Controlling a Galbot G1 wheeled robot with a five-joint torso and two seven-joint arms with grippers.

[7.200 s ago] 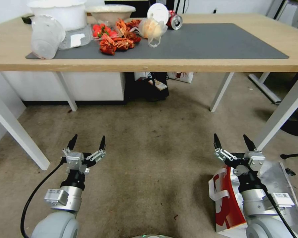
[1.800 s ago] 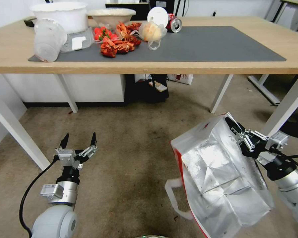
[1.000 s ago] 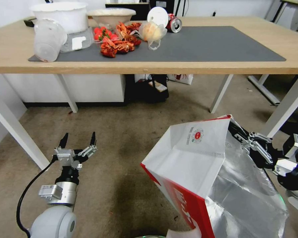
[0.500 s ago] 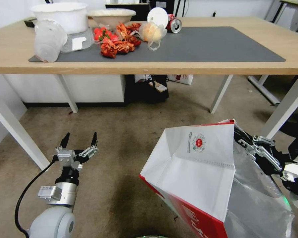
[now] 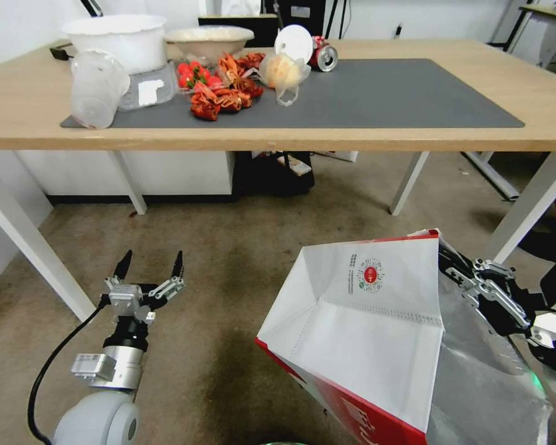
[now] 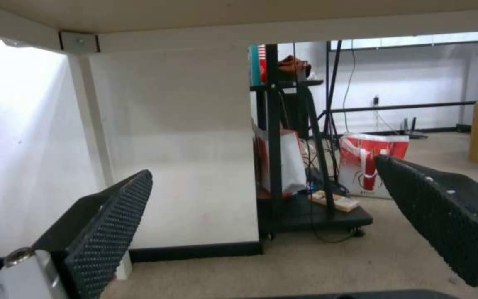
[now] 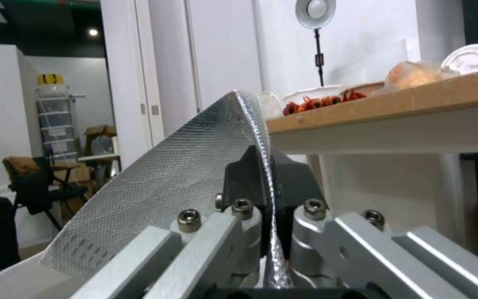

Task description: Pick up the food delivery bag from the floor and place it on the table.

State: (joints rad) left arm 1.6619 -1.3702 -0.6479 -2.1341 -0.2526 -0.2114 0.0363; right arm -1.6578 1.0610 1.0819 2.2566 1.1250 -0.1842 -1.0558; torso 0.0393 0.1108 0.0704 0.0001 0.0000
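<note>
At seven o'clock in my head view, my left gripper (image 5: pixel 149 264) hangs idle above the floor (image 5: pixel 241 266), fingers spread wide with nothing between them. At five o'clock, the bag (image 5: pixel 364 334) hangs tilted in the air, below the table (image 5: pixel 290 133) edge. At four o'clock, my right gripper (image 5: pixel 451 259) pinches the bag's foil rim tight.

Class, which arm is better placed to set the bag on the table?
Right. The right gripper is shut on the bag, off the floor, below the table. The left gripper hangs open and empty.
</note>
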